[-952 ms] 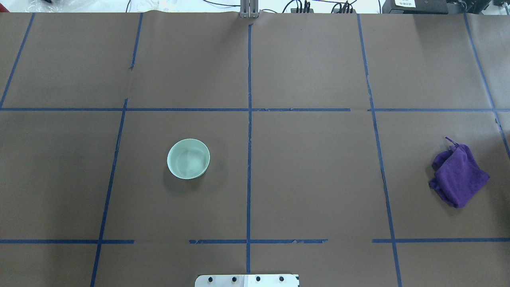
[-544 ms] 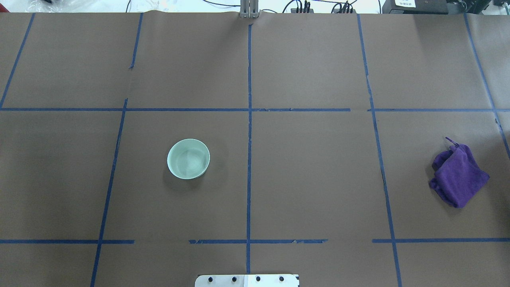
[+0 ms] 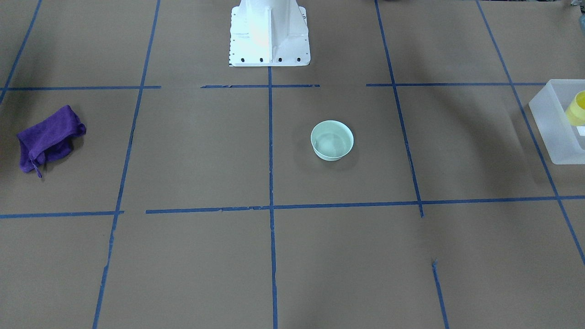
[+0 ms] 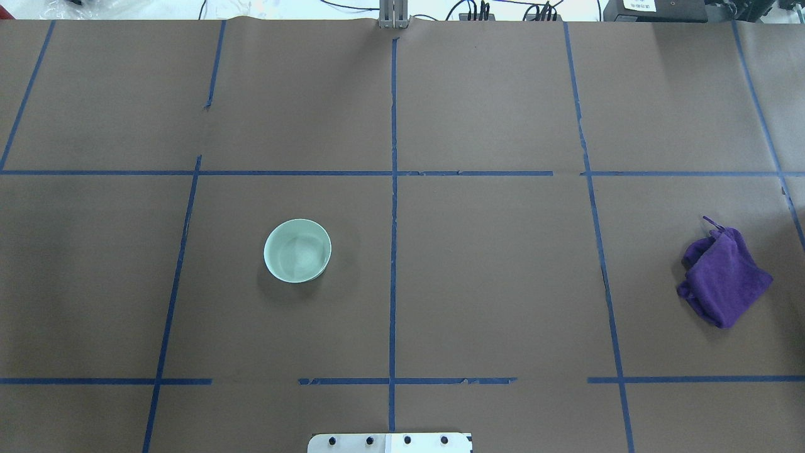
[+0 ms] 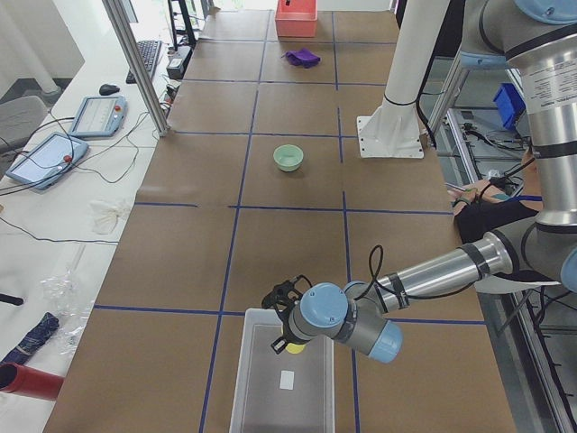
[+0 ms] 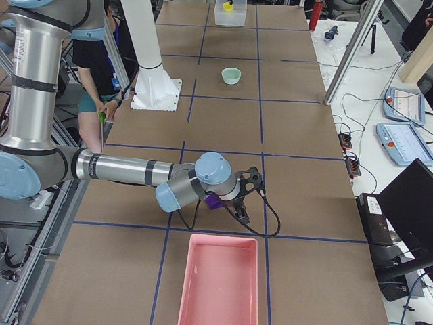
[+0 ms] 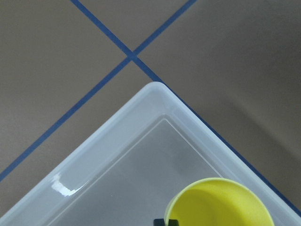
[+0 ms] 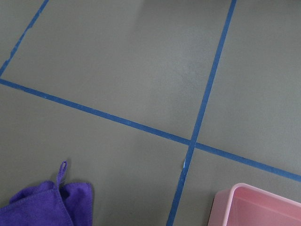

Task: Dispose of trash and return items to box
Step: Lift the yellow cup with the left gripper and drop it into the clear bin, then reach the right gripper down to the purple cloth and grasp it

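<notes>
Bowl [image 4: 297, 250] — one; cup [image 3: 577, 108] — one; boxes two.

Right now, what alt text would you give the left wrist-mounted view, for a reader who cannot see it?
A top-down look into a yellow cup at the frame's bottom edge, seen within one rounded corner of a translucent white box. Beyond the box lies a brown table marked with crossing blue tape lines.
</notes>
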Available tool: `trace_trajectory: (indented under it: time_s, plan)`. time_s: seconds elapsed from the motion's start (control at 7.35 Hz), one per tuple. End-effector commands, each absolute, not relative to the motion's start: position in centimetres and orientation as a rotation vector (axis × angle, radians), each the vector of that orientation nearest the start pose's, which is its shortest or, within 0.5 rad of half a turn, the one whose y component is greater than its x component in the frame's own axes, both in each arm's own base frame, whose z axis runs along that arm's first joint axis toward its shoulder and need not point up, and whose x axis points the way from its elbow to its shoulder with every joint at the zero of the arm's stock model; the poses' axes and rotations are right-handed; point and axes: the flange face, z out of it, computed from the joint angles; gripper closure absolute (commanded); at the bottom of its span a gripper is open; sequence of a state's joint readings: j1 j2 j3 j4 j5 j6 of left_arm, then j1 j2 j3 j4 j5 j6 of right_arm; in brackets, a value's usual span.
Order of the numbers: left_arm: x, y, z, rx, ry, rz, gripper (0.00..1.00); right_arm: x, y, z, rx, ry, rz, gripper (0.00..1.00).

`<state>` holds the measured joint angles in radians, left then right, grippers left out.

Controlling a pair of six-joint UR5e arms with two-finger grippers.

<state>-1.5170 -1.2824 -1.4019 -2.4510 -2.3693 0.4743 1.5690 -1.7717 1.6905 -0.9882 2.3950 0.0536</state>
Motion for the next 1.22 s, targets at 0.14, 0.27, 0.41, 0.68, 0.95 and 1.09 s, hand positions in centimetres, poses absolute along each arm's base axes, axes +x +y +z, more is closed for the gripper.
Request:
trace_trajectory:
  time_s: [0.14, 0.27, 0.41, 0.68, 0.95, 1.09]
  plan:
    - [-3.2, -35.1, 76.9, 0.565, 0.742, 0.688, 0.40, 5.9, -42.7, 62.1, 0.451, -0.820, -0.157, 0.00]
    - [-3.2, -35.1, 76.8, 0.569, 0.742, 0.688, 0.31, 5.9, -42.7, 62.1, 0.450, -0.822, -0.160, 0.00]
    - [-3.1, -36.0, 76.0, 0.582, 0.740, 0.689, 0.00, 5.7, -42.8, 61.8, 0.453, -0.823, -0.162, 0.00]
    - [-2.9, -39.2, 70.3, 0.607, 0.746, 0.620, 0.00, 3.0, -43.6, 58.2, 0.447, -0.861, -0.150, 0.00]
    - [-2.9, -43.0, 64.4, 0.615, 0.732, 0.616, 0.00, -4.3, -43.0, 51.4, 0.408, -0.932, -0.155, 0.00]
    - [-2.9, -43.6, 63.7, 0.627, 0.728, 0.620, 0.00, -7.3, -42.2, 51.1, 0.431, -0.906, -0.191, 0.00]
